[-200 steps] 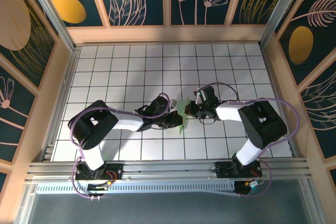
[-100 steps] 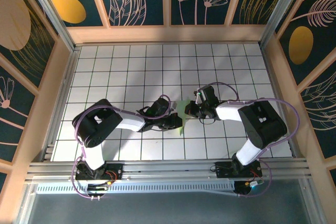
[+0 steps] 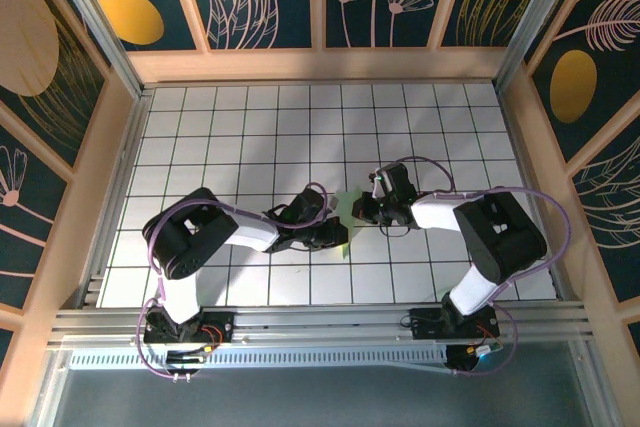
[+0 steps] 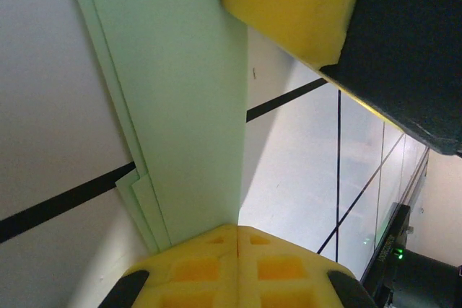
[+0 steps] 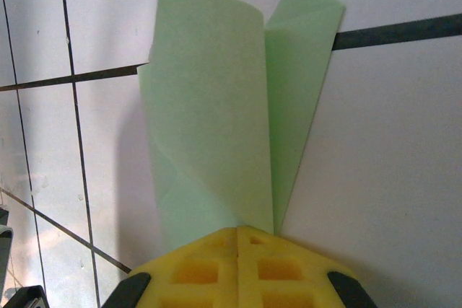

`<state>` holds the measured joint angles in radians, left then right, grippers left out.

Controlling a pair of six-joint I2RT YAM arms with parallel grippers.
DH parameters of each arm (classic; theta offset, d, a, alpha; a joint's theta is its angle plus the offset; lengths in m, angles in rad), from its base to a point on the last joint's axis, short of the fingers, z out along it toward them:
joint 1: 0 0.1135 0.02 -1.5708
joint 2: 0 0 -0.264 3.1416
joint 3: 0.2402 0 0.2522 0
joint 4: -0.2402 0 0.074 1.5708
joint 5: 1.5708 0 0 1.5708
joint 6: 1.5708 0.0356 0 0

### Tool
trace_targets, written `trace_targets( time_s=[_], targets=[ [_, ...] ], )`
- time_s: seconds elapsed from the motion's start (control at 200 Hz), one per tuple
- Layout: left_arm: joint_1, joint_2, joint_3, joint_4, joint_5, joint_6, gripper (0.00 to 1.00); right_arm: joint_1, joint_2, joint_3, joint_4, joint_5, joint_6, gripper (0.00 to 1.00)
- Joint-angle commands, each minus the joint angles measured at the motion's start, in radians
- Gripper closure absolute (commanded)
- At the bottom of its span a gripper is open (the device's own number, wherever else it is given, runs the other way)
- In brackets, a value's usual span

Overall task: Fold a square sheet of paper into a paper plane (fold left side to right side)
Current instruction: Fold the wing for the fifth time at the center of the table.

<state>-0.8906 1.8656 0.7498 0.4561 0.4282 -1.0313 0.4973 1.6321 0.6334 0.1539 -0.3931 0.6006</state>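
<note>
Top: green paper (image 3: pixel 344 215), folded slim, sits just off the table (image 3: pixel 250 127) centre toward 5 o'clock. Left gripper (image 3: pixel 334 238) is at its 7, right gripper (image 3: pixel 360 211) at its 3.
Left wrist: pads clenched at 6, tips on the flat paper.
Right wrist: jaws pinch the paper's end at 6 — flaps run to 12.

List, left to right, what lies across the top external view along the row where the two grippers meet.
Left arm's elbow → left gripper → green paper → right gripper → right arm's elbow.
</note>
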Motion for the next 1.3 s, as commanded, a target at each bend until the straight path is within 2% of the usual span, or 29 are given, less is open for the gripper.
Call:
trace_targets(
  time_s=[0.0,0.235,0.385,0.761,1.296],
  targets=[
    [-0.016,0.039,0.016,-0.089,-0.047,0.031,1.0,-0.003,-0.022,-0.005,-0.103,0.025,-0.028,1.0],
    [-0.032,0.042,0.034,-0.197,-0.124,0.07,1.0,-0.038,-0.155,-0.04,-0.025,-0.05,-0.044,1.0],
    [-0.035,0.035,0.038,-0.261,-0.166,0.095,1.0,-0.037,-0.185,-0.088,0.016,-0.084,-0.056,1.0],
    [-0.039,0.041,0.057,-0.321,-0.2,0.118,1.0,0.001,-0.093,-0.078,0.122,-0.108,-0.061,1.0],
    [-0.041,0.029,0.053,-0.352,-0.213,0.124,1.0,-0.026,0.017,-0.012,0.057,-0.005,-0.115,1.0]
  ],
)
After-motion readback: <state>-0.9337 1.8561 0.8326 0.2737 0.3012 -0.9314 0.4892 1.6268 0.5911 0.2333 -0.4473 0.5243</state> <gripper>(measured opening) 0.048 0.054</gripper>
